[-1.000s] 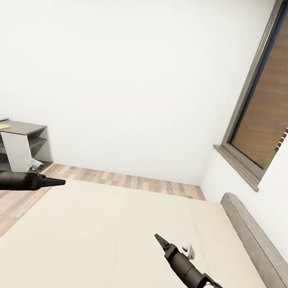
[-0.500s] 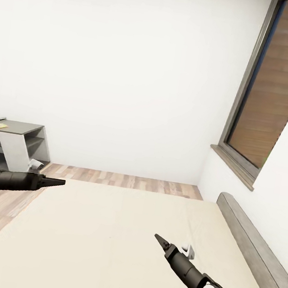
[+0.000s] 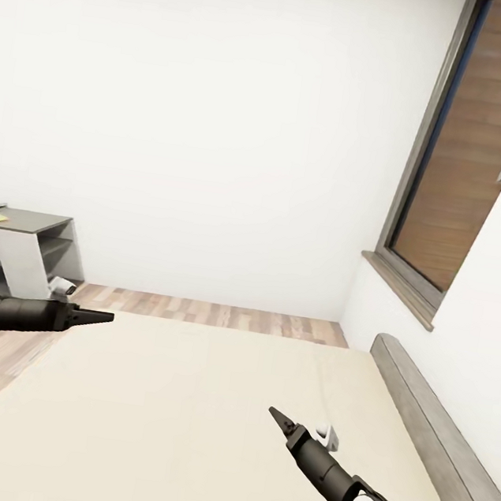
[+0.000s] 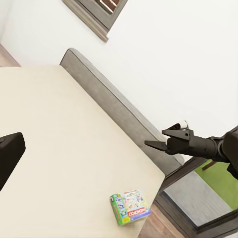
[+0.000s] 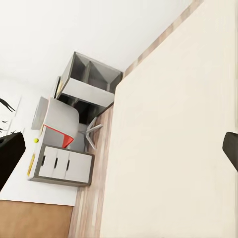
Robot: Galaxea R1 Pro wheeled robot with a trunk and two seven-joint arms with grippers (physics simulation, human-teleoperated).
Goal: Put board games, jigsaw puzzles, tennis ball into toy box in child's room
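Board game (image 4: 130, 207) lies flat on the bed (image 3: 179, 416) near its corner, well apart from your right hand (image 3: 278, 418), fingers spread. Your left hand (image 3: 106, 316), fingers spread too, hangs over the bed edge. Table (image 5: 62, 158) carries the tennis ball (image 5: 35, 140).
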